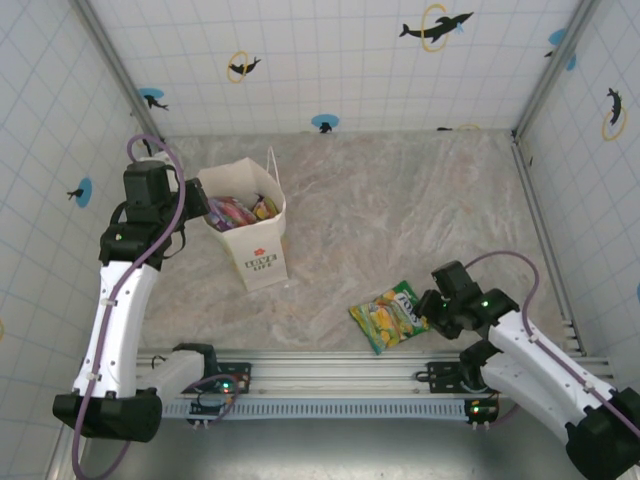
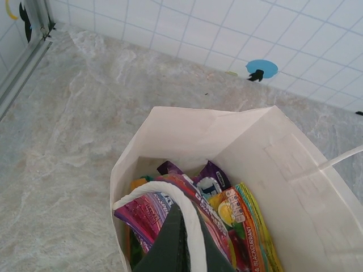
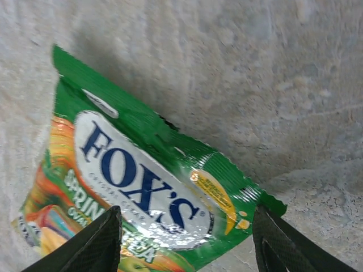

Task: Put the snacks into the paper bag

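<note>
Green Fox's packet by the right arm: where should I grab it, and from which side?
I'd take the green packet across its narrow width near the crimped end closest to the right gripper, coming down from above. It lies flat on the table, so no edge stands up for a side approach, and the open jaws hover over it.

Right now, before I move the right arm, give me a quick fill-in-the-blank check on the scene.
1. The packet lying on the table is mostly ____.
2. The paper bag stands ____, with other packets inside it.
3. The right gripper is ____ over the packet on the table.
4. The left gripper is ____ at the bag's rim.

Missing words: green; upright; open; shut.
</note>
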